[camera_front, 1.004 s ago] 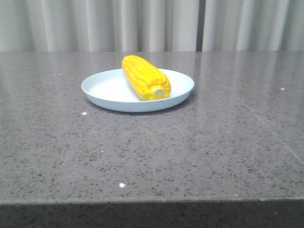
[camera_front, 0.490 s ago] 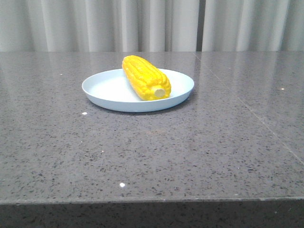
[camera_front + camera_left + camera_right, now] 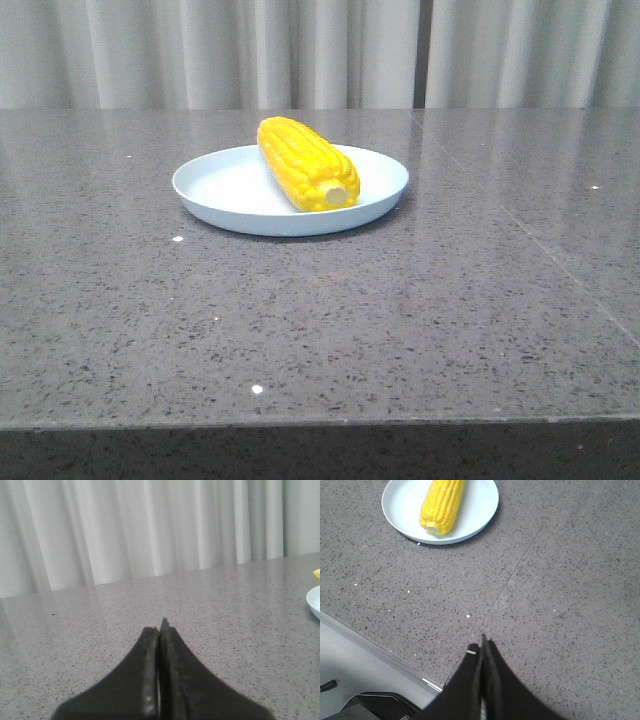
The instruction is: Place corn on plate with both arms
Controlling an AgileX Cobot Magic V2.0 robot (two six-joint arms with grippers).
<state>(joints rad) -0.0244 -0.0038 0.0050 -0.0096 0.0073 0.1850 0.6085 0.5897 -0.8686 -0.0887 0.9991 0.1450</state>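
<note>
So from my seat, the corn (image 3: pixel 306 164) is lying on the plate (image 3: pixel 230 190), sitting a bit right of the plate's middle in the front view, with the pale stub end pointing toward the camera and the tapered end over the far rim. The plate itself sits on the grey speckled table (image 3: pixel 320 320), roughly centre and toward the back, with pale curtains (image 3: pixel 300 50) behind it. Neither arm shows up in the front view at all. On the left wrist cam the left gripper (image 3: pixel 159 630) has its fingers pressed together with nothing between them, hanging over bare table, and I can just catch the plate's edge at the side of that view. The right gripper (image 3: pixel 482 647) is also pinched closed on nothing, above the table near its front edge, well apart from the plate and corn.
</note>
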